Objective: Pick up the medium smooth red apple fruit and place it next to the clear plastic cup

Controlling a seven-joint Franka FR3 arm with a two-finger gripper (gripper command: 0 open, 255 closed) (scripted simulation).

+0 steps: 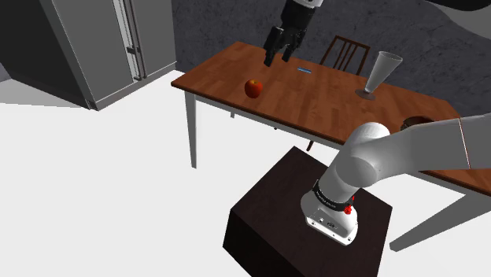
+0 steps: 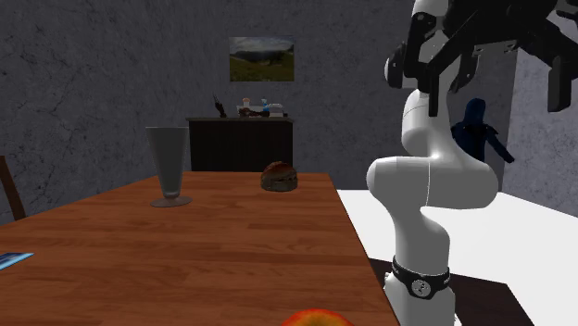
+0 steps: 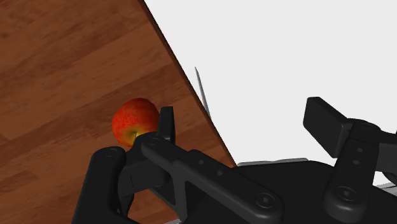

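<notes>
Gripper (image 1: 278, 58) hangs above the table (image 1: 315, 98), fingers (image 3: 324, 118) spread wide and holding nothing. The red apple (image 1: 253, 87) lies below it near the table's edge, well apart from the empty-looking cup (image 1: 380, 75). The second exterior view shows a round, brown, bun-like item beyond the cup.

Apple (image 1: 253, 87) red, yellowish near stem; table (image 1: 315, 96) reddish-brown wood grain; cup (image 1: 381, 72) pale grey; end effector (image 1: 278, 59) all black; stand (image 1: 267, 208) dark brown
</notes>
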